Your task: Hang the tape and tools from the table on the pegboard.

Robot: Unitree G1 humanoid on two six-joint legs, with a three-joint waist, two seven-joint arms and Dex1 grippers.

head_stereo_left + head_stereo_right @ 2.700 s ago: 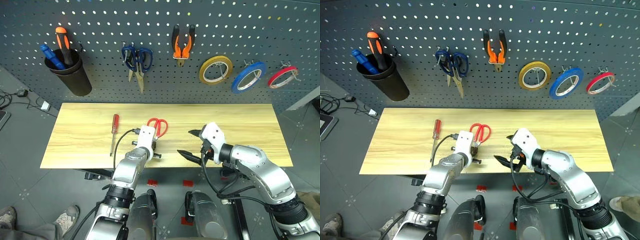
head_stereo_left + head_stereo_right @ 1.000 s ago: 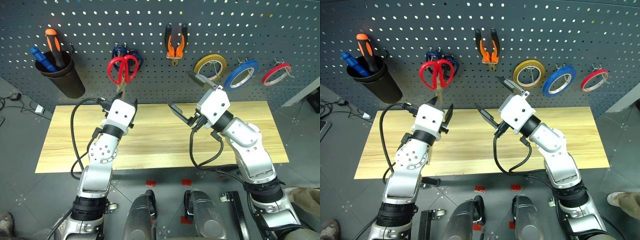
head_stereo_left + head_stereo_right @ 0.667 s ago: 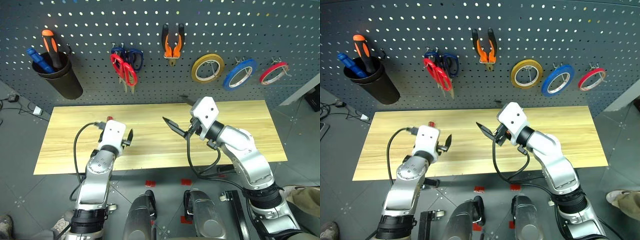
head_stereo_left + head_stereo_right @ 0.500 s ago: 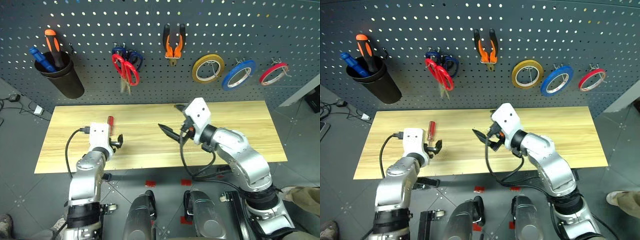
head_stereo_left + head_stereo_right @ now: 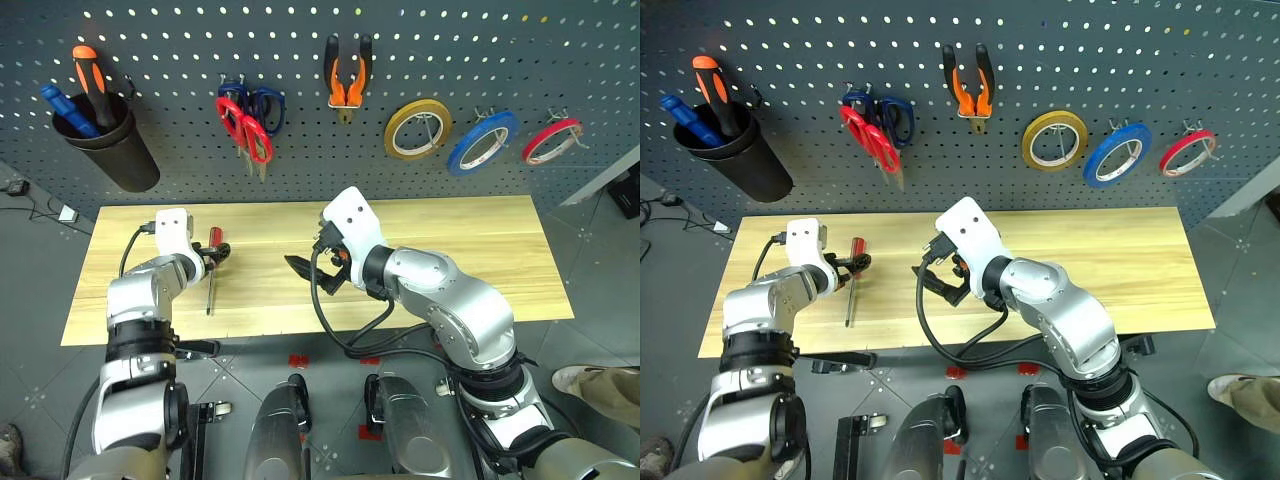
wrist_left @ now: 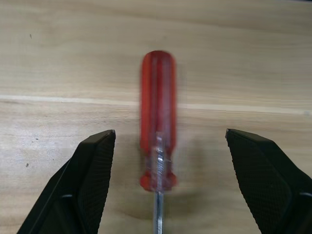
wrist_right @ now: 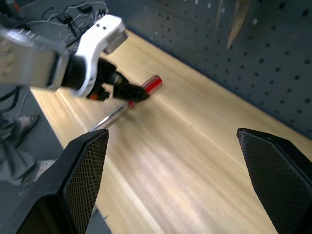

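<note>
left gripper fingers spread astride red screwdriver on table | right gripper spread, empty

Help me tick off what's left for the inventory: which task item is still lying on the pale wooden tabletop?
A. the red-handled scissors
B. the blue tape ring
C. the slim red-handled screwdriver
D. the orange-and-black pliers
C: the slim red-handled screwdriver lies flat on the pale wooden tabletop, between the open fingers of the left gripper, while the other three hang on the dark grey pegboard.
</note>
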